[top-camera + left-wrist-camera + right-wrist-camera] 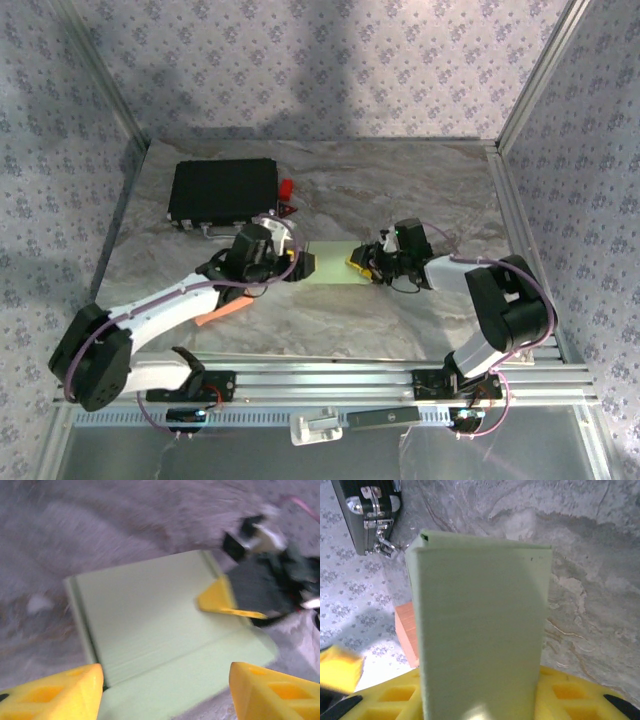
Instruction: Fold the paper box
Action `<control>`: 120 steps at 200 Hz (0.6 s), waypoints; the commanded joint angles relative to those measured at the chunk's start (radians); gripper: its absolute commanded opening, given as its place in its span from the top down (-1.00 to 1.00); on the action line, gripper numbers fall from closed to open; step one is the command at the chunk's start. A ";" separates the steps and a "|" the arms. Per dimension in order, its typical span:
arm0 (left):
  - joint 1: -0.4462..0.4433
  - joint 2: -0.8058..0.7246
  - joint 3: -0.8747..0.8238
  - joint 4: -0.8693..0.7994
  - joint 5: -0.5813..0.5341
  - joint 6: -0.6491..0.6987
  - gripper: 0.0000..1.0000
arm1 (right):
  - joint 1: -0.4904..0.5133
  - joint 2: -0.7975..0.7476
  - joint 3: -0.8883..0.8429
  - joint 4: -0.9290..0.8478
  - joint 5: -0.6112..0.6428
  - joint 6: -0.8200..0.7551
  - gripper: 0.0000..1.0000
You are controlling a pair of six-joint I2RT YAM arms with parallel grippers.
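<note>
Two arms, one paper box, one case, plus two small bits.

Paper box (pixel 335 265): folded box of pale green card, matte, at the right gripper, over the worktop (pixel 420 190) about mid-way across, between the two wrists. Rectangular, with straight creases running parallel to its edges and narrow strips along the sides. From the right wrist camera one long panel fills the middle of the view, with another layer's edge peeking out behind its top left corner.

Left fingers (pixel 55 692): two yellow wedges with square pockets, wide apart, nothing pinched, at the near edge of the box.

Right fingers (pixel 217 599): same yellow type. One tip lies on the far edge of the card. Can't tell if the pair is actually clamped on it, since the sheet covers the gap.

Case (pixel 222 190): one, black, boxy, ribbed lid, shiny metal latches, at the back left of the worktop.

One small red thing (pixel 287 188) just beside the case's right end, too small to identify.

One flat orange strip (pixel 222 312) near the left arm.

Worktop is grey with marble-like veins. The walls (pixel 300 60) have a small floral print.
</note>
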 commanded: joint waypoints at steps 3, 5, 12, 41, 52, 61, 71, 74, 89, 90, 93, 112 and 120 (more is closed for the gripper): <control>-0.121 -0.006 0.108 -0.230 -0.198 0.400 -0.40 | -0.024 0.029 0.050 -0.114 -0.049 0.057 0.16; -0.131 -0.005 0.114 -0.241 -0.212 0.420 -0.40 | -0.027 0.031 0.051 -0.116 -0.052 0.059 0.16; -0.167 0.003 0.125 -0.257 -0.277 0.484 -0.41 | -0.034 0.038 0.052 -0.120 -0.062 0.069 0.16; -0.271 0.048 0.099 -0.202 -0.465 0.724 -0.47 | -0.052 0.047 0.073 -0.193 -0.101 0.066 0.16; -0.289 0.084 0.094 -0.177 -0.514 0.785 -0.48 | -0.057 0.044 0.090 -0.244 -0.111 0.043 0.16; -0.305 0.113 0.086 -0.143 -0.549 0.832 -0.51 | -0.058 0.037 0.096 -0.266 -0.117 0.035 0.16; -0.318 0.147 0.081 -0.110 -0.574 0.877 -0.65 | -0.064 0.030 0.105 -0.299 -0.119 0.024 0.16; -0.321 0.157 0.079 -0.098 -0.581 0.889 -0.68 | -0.065 0.028 0.107 -0.311 -0.120 0.020 0.15; -0.328 0.208 0.096 -0.072 -0.605 0.935 -0.74 | -0.072 0.032 0.137 -0.396 -0.132 -0.010 0.14; -0.328 0.212 0.096 -0.071 -0.606 0.938 -0.74 | -0.072 0.033 0.139 -0.400 -0.133 -0.012 0.14; -0.328 0.222 0.099 -0.068 -0.608 0.944 -0.74 | -0.074 0.034 0.142 -0.411 -0.136 -0.018 0.14; -0.328 0.280 0.130 -0.053 -0.614 0.982 -0.74 | -0.079 0.036 0.144 -0.432 -0.144 -0.022 0.14; -0.330 0.305 0.143 -0.054 -0.616 0.992 -0.73 | -0.082 0.036 0.144 -0.432 -0.149 -0.019 0.14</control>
